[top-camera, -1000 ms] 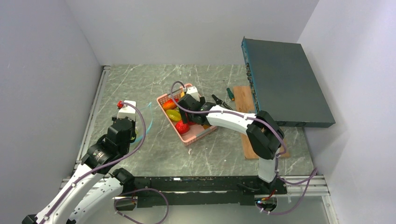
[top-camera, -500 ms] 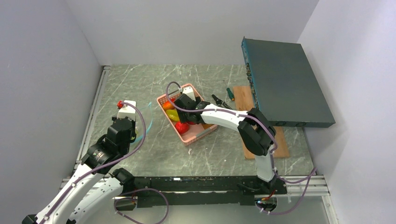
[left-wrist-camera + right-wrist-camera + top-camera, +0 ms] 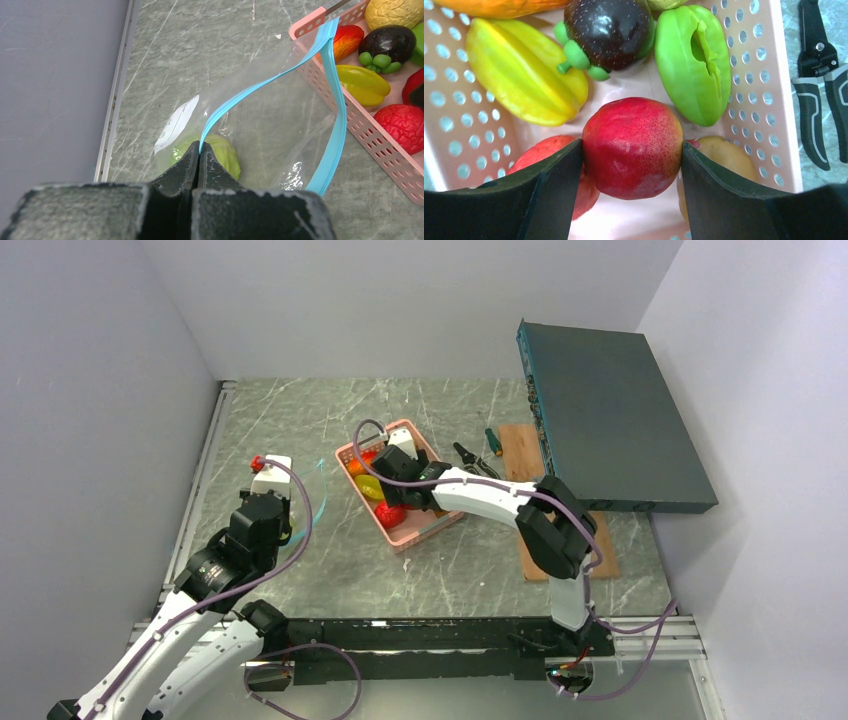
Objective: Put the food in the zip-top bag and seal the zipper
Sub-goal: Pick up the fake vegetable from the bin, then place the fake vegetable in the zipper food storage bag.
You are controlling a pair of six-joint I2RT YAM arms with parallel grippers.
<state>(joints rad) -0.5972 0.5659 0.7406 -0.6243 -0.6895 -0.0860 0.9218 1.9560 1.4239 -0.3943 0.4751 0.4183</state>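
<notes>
Holds a red peach (image 3: 632, 147) squeezed between the fingers of the right gripper (image 3: 630, 155) inside the pink basket (image 3: 769, 100), starfruit (image 3: 524, 70) and mangosteen (image 3: 606, 30) just ahead; shows at both wrists, hides under the arm from above. Pinches the zipper (image 3: 260, 82) of the zip-top bag (image 3: 270, 120) in the left gripper (image 3: 199, 162), a green piece (image 3: 225, 155) bagged just past its tips.

Open zip-top bag (image 3: 270, 115) beside basket (image 3: 381, 146) wall

Grey-green marbled counter (image 3: 300, 430). Pink basket (image 3: 385, 150) at centre, black-handled pliers (image 3: 811, 115) just beside its right wall, wooden board (image 3: 520, 455) beyond. Zip-top bag (image 3: 260, 120) rests its lower end left of the basket.
</notes>
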